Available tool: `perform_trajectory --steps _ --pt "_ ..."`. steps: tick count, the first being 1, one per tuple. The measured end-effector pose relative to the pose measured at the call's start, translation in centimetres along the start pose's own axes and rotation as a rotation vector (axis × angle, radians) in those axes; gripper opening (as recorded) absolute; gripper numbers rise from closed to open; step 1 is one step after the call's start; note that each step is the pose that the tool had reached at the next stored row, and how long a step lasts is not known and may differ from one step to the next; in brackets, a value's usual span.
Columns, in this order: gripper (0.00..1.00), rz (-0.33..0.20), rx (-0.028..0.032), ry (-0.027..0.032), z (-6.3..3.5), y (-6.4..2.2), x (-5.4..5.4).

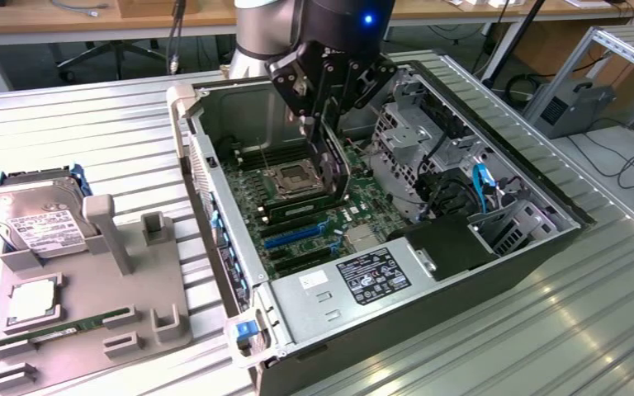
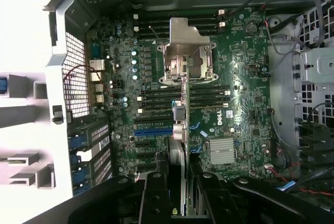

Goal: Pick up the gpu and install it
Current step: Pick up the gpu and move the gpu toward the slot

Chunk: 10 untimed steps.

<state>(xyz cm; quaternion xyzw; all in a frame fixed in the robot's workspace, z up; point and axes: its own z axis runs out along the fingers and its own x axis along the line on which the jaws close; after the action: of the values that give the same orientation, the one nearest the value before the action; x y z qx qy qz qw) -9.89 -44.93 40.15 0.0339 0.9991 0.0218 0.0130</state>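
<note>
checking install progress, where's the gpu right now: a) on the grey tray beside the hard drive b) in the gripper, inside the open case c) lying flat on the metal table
b: the gripper clamps the gpu, which hangs over the motherboard inside the open case.

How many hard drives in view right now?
1: the hard drive, at the exterior view's left, by the grey fixture. Others may sit hidden inside the computer case.

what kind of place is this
Probably a robotics lab or workshop: an open computer case sits on a ribbed metal table, a hard drive rests beside it, and office desks stand behind.
</note>
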Motion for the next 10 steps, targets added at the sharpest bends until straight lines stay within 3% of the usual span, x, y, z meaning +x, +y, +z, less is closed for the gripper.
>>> perform_trajectory --steps 10 --pt "0.26 -0.001 0.0000 0.0000 0.26 -0.01 0.00"
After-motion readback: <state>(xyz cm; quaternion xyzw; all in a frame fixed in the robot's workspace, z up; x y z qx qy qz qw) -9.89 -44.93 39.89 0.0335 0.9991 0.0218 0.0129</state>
